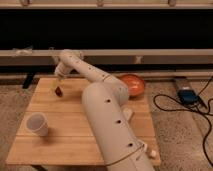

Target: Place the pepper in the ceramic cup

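Gripper point(58, 88) is over the far left part of the wooden table point(65, 142), with the arm point(102, 107) reaching away from the camera. The fingers are open above the pepper point(59, 92), which lies dark red below their tips. The cup point(38, 124) stands upright well apart from the fingers, nearer the camera. The orange bowl point(133, 84) is far off to picture-right of the fingers.

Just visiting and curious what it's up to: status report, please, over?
Tool at table's back left, right at the pepper. Pepper not yet in ceramic cup, front left. Nothing seen between them.
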